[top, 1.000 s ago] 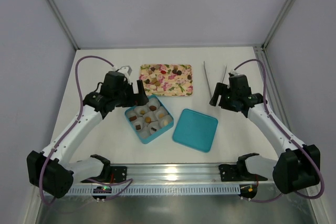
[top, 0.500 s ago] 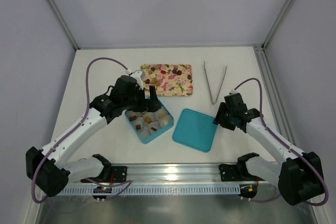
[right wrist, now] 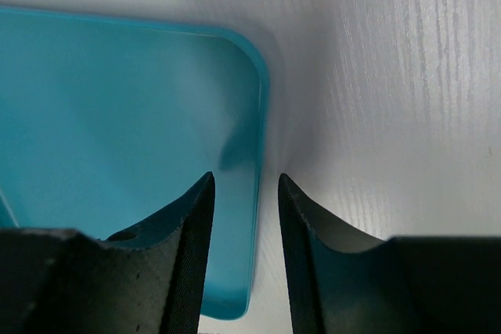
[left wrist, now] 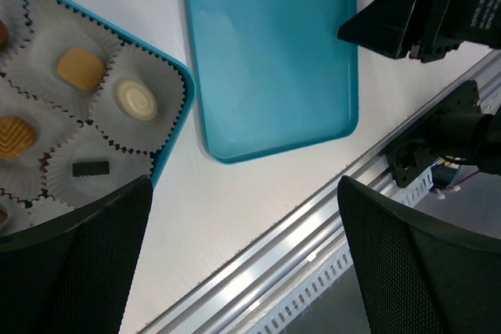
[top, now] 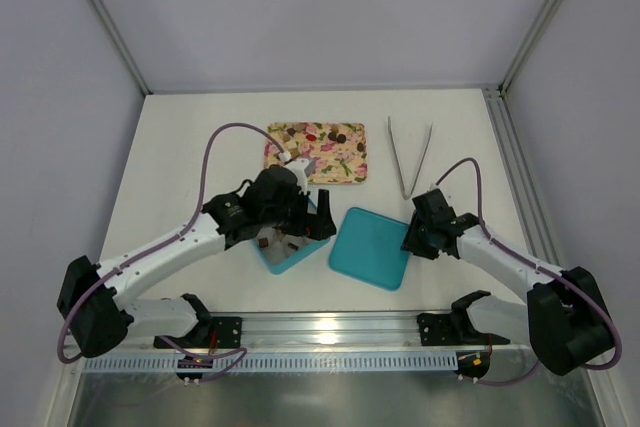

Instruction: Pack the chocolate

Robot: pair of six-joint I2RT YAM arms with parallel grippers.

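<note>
Chocolate [top: 322, 135] lies on the flowered tray [top: 345, 165], and more chocolate [left wrist: 81, 68] sits in white paper cups in the teal box [left wrist: 178, 87]. In the top view my left arm hides most of the box [top: 283, 259]. My left gripper [top: 310, 222] hovers wide open over the box's right side, and its fingers [left wrist: 423, 271] hold nothing. The teal lid [top: 372, 247] lies flat to the right of the box. My right gripper [right wrist: 246, 177] is low at the lid's right edge [right wrist: 254, 217]. Its narrowed jaws straddle the rim with small gaps on either side.
Metal tweezers [top: 408, 157] lie at the back right, beyond my right gripper [top: 414, 237]. The aluminium rail [left wrist: 313, 232] runs along the table's near edge, close to the lid [left wrist: 270, 60]. Frame posts stand at the back corners.
My right arm has moved from beside the tweezers down to the lid's right edge, with its jaws narrowing. My left arm has swung right across the box, still open.
</note>
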